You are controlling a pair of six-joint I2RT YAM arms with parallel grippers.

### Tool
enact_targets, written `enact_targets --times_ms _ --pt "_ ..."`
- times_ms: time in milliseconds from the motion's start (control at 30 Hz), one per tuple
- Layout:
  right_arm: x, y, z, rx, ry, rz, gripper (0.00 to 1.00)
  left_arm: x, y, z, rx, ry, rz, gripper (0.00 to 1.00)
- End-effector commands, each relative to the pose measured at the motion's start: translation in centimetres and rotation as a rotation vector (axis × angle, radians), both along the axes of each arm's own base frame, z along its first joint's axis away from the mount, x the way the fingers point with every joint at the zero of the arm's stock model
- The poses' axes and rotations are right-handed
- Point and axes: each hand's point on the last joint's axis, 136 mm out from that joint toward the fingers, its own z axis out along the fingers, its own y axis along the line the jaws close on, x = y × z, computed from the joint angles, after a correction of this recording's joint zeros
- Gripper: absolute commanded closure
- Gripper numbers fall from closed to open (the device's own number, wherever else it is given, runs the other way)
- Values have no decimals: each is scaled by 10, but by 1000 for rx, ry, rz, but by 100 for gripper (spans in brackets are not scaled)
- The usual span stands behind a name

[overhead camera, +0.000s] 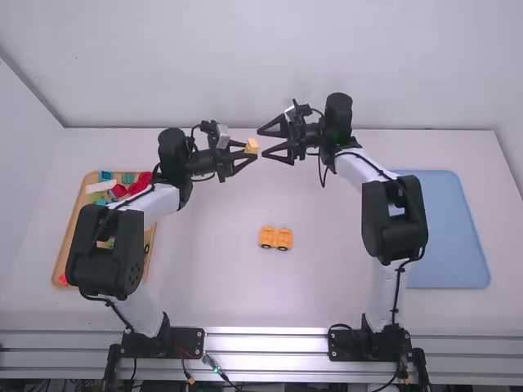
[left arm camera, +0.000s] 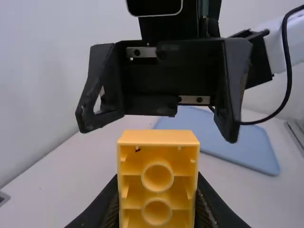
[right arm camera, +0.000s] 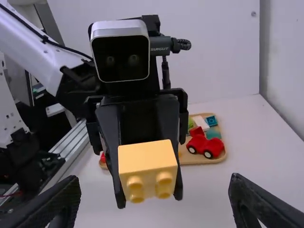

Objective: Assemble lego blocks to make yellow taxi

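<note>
Left gripper (overhead camera: 252,150): jaws clamped on one yellow block (left arm camera: 158,137). Right gripper (overhead camera: 262,142): jaws stood apart. One yellow wheeled base (overhead camera: 275,237) lay on the counter (overhead camera: 221,278).

Pale walls (overhead camera: 245,65), seemingly matte, behind a white table (overhead camera: 212,282)

Arms (overhead camera: 105,253), pair: white links (overhead camera: 147,206), bulky black joints (overhead camera: 394,233), thin black cables (left arm camera: 289,61); wrist camera (right arm camera: 120,57), black-faced, silver-rimmed, round-cornered; right gripper (overhead camera: 263,142), black, angular, metal strips (left arm camera: 142,52), dark screws (left arm camera: 199,100)
</note>
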Motion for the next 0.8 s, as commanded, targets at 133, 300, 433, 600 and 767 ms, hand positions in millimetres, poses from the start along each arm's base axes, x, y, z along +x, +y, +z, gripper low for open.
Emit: enact_targets --times_ms 133,300,433,600,767 --pt "-7 12 1 1 1 49 33 -6 1 -2 5 -35 -40 98" --pt "-10 16 2 3 -8 58 44 -5 1 -6 15 -37 -34 99" --pt "-12 20 2 3 -7 68 51 -5 1 -8 19 -26 -34 99" --pt "-12 20 3 3 -7 67 57 -5 1 -9 18 -23 -34 99" --pt "-19 28 2 3 -6 89 66 -5 1 -8 18 -27 -34 98"
